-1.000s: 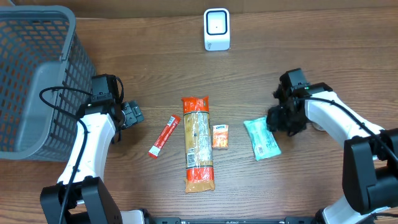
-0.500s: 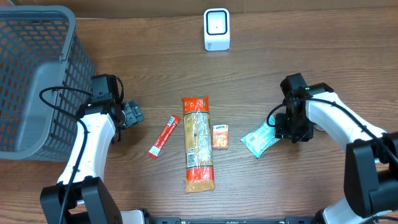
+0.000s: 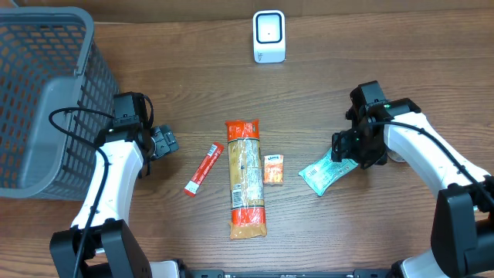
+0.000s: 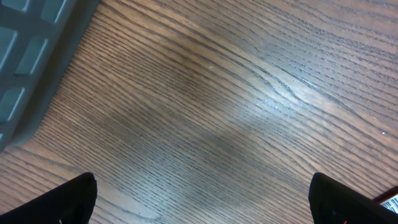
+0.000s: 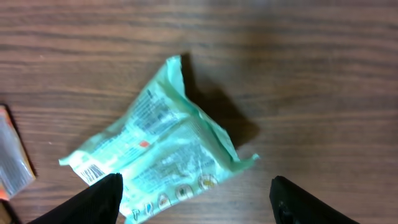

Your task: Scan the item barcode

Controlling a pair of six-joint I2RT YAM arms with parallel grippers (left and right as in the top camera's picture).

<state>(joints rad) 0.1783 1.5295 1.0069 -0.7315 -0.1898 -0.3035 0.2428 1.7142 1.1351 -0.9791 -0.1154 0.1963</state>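
A mint-green packet (image 3: 327, 173) lies flat on the wooden table at the right, its small barcode (image 5: 93, 172) facing up near its left corner. My right gripper (image 3: 349, 148) hovers just over the packet's right end, jaws open and apart from it; in the right wrist view the packet (image 5: 155, 152) reaches in beside the left fingertip (image 5: 93, 202). The white scanner (image 3: 268, 36) stands at the back centre. At the left my left gripper (image 3: 163, 143) stands wide open over bare wood, fingertips (image 4: 68, 202) spread with nothing between them.
A grey mesh basket (image 3: 38, 93) fills the far left, its base (image 4: 31, 56) near my left gripper. Mid-table lie a red stick packet (image 3: 204, 168), a long orange-ended pasta pack (image 3: 245, 177) and a small orange packet (image 3: 273, 168).
My right gripper turned the green packet clockwise, set it down and opened, letting it go. The left arm has not moved.
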